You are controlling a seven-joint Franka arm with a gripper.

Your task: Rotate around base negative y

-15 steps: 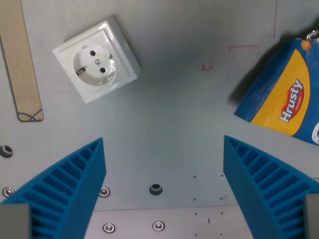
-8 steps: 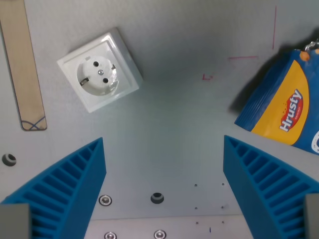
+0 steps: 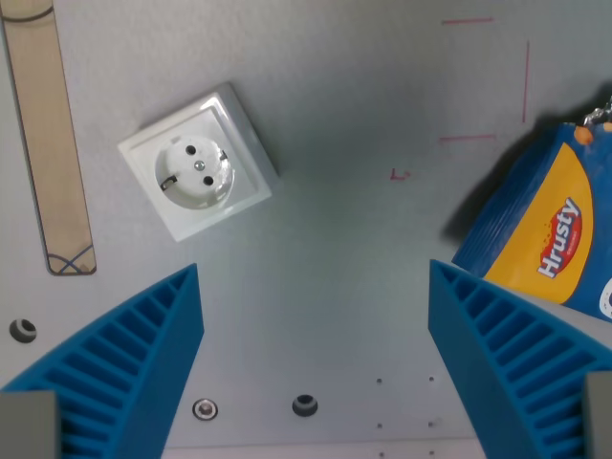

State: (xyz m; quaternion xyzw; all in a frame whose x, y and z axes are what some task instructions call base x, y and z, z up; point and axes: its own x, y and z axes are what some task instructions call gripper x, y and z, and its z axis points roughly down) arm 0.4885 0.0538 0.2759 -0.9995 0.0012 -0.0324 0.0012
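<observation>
The jaws (image 3: 316,368) stood spread wide with nothing between them, their two blue ribbed fingers (image 3: 124,368) framing a bare stretch of grey tabletop (image 3: 344,268). The task named no object — only a turn of the arm about its base axis — so the thing to follow was the wrist itself, hanging above the tabletop and looking down on it.

The risk, as I judged it, lay in what stood around the jaws. A white wall socket (image 3: 199,174) lay flat ahead of the finger on the wrist view's left, its lower corner close to that fingertip. A blue and yellow snack packet (image 3: 550,220) marked "Hrusty" lay ahead of the other finger and about as near — its lower edge looked just beside that fingertip. If the rotation tipped the jaws down or swung them toward the wrist view's right, that finger could catch the packet and push it. A pale wooden strip (image 3: 48,143) lay far off to the left, out of harm's way.

As for containers, the packet was the only one in sight; it appeared closed, and its contents could not be seen. Bolt heads (image 3: 205,409) and holes dotted the tabletop between the fingers.
</observation>
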